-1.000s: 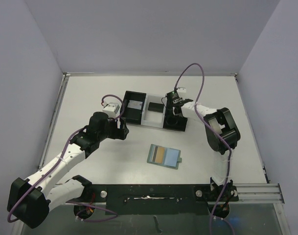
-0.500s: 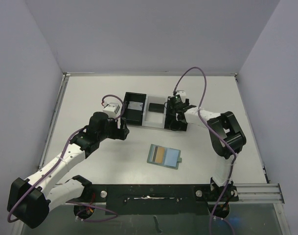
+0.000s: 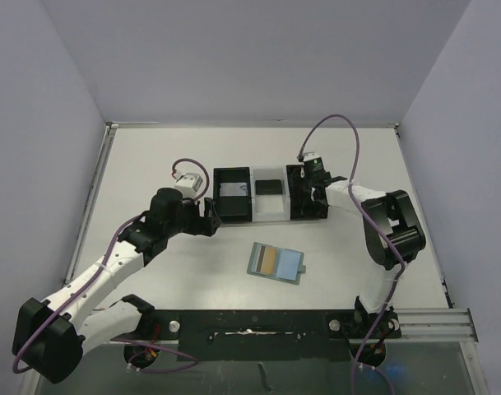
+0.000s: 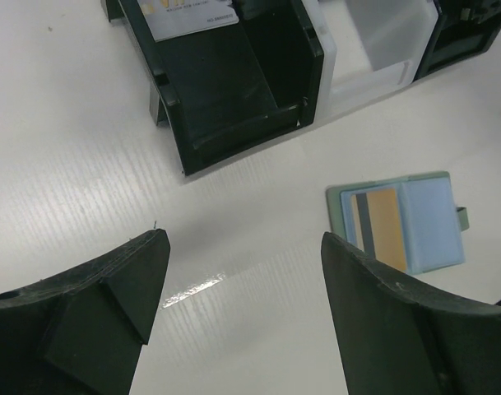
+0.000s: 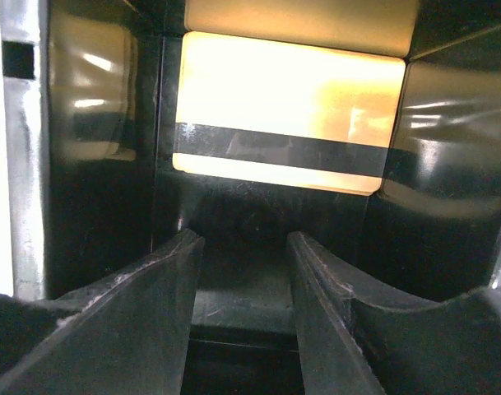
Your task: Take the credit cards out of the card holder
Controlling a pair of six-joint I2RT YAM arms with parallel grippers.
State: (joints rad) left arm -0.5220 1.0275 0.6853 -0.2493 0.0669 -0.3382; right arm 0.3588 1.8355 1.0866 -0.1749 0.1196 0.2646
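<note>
The card holder lies open on the table, grey-green rim, pale blue pockets, an orange card in its left pocket. It also shows in the left wrist view with the orange card. My left gripper is open and empty over bare table, left of the holder and near the tray's left end. My right gripper reaches into the tray's right black compartment. Its jaws stand a little apart with nothing between them, just short of a yellow card with a black stripe.
The black-and-clear three-compartment tray stands behind the holder. A white card lies in its left compartment, a dark card in the clear middle. Grey walls close the table's back and sides.
The tray has turned from a slant to lie square and shifted a little right. My right arm has swung right with its gripper in the right compartment. The left arm has barely moved.
</note>
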